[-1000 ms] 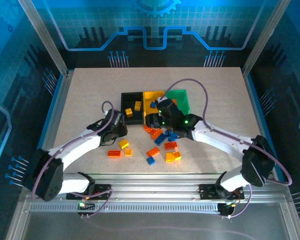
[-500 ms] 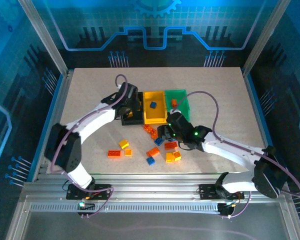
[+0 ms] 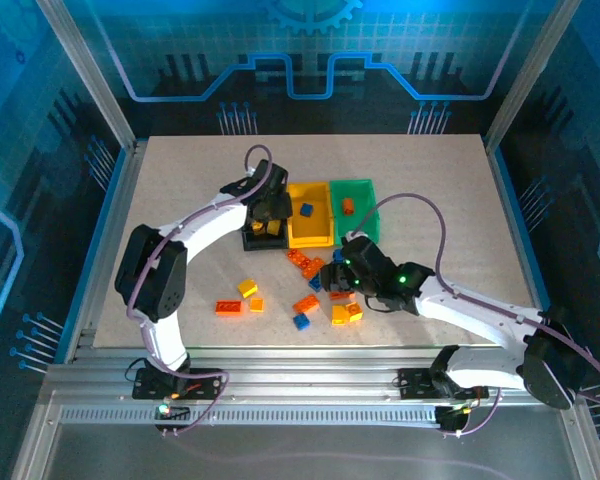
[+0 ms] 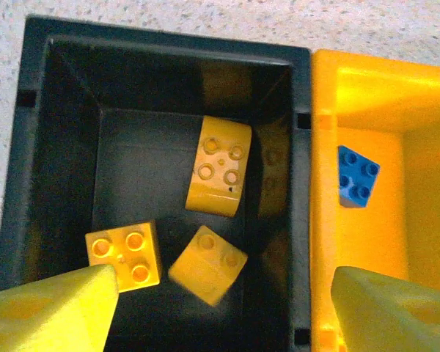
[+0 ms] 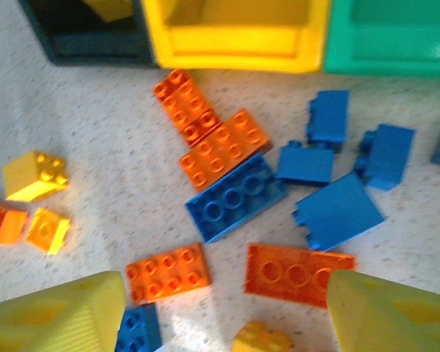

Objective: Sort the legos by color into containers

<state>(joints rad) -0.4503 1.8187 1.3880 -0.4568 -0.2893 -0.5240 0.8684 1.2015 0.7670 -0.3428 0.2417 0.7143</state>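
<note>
My left gripper [image 3: 268, 215] hangs open over the black container [image 4: 161, 44]. Three yellow legos lie inside it; the nearest one [image 4: 207, 264] is blurred, between and below the fingers [image 4: 51, 308]. The yellow container [image 3: 310, 240] holds a blue lego [image 3: 305, 210], and the green container [image 3: 365, 185] holds an orange one [image 3: 348, 206]. My right gripper [image 3: 332, 278] is open low over the loose pile, touching nothing. Between its fingertips [image 5: 392, 312] lie two orange plates [image 5: 167, 273] [image 5: 299, 273], with a blue brick [image 5: 237, 198] just beyond.
More loose legos sit on the table in front of the containers: a yellow one [image 3: 247, 288], an orange one [image 3: 228, 306], a blue one [image 3: 301, 321] and a yellow-orange pair [image 3: 347, 313]. Several blue bricks [image 5: 337, 213] lie near the green container's front wall [image 5: 389, 51].
My left gripper travelled from the table to the black container and opened, letting a yellow lego drop in. My right gripper came back from the containers to the pile and opened wider.
</note>
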